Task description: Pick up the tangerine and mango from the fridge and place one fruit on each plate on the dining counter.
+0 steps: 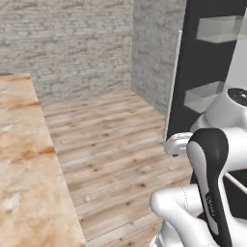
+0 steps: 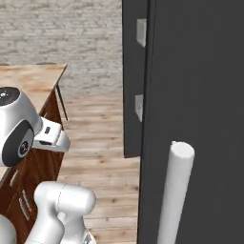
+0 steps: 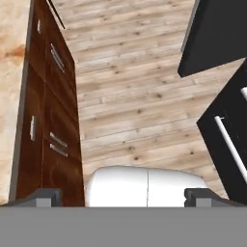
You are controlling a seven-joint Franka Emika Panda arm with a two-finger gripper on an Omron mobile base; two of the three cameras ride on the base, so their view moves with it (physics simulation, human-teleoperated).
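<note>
Item: mobile arm between the fridge (image 2: 190,95) and the dining counter (image 1: 24,159), mid-transit. Fridge: black, door swung open, long silver bar handle (image 2: 174,190) close to the right base camera; clear door bins (image 1: 219,29) seen in the left base view; pale interior barely glimpsed at that view's right edge. Dining counter: beige stone top mottled rusty brown along the left of the left base view; red-brown drawer fronts (image 3: 48,120) with silver pulls in the hand view. Floor: pale wood planks (image 1: 111,144) between the two. Gripper (image 3: 123,195): pointed down at the floor, its two dark fingertips (image 3: 46,197) set wide apart, so parted and holding nothing. Tangerine, mango, plates: none can be placed in these frames; presumably the fruit sits on shelves inside the fridge, though the interior is too little seen to confirm. Step in hand, as judged: the approach to the first pick, no fruit yet taken. Next move calls for: turning toward the fridge opening, raising the hand to shelf level, locating one fruit, and clearing the open door and its handle on the way in.
</note>
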